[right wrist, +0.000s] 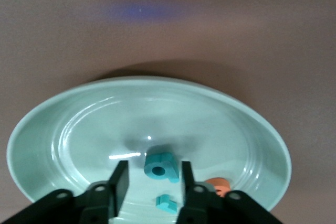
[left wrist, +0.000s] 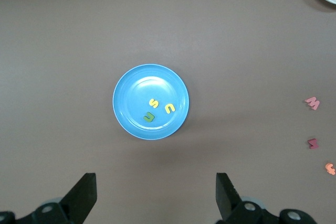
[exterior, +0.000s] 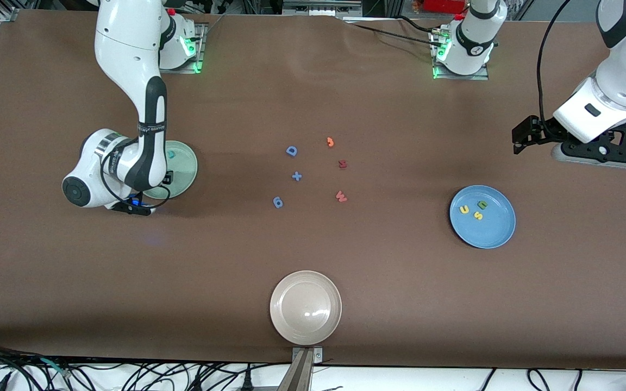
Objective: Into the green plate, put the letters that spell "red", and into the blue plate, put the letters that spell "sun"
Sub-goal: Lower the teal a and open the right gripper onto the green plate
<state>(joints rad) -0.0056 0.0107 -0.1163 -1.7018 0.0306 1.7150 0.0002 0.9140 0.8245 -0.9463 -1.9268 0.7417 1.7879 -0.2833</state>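
The right gripper [right wrist: 151,182] hangs low over the green plate [right wrist: 63,124] at the right arm's end of the table. Its fingers [right wrist: 118,181] stand slightly apart, with the teal "d" [right wrist: 160,166] between them; whether they touch it cannot be told. The "d" sits on the plate, and just beside it lie the teal "r" [right wrist: 168,203] and the orange "e" [right wrist: 220,185], also in the plate.

The left gripper [left wrist: 155,195] waits in the air with its fingers [left wrist: 84,192] spread wide and nothing between them, over bare table near the blue plate [exterior: 495,231] at the left arm's end. In that plate lie the yellow "u" [exterior: 463,209], the yellow "s" [exterior: 477,215] and the green "n" [exterior: 482,205], close together.

Between the two plates, in the middle of the table, a scatter of other letters lies: a blue "D" [exterior: 291,151], a blue plus sign [exterior: 296,176], another blue piece [exterior: 277,202], an orange "J" [exterior: 330,142], a dark red "M" [exterior: 343,164] and a reddish "W" [exterior: 340,196]. A beige plate [exterior: 291,320] sits nearer the front camera than these.
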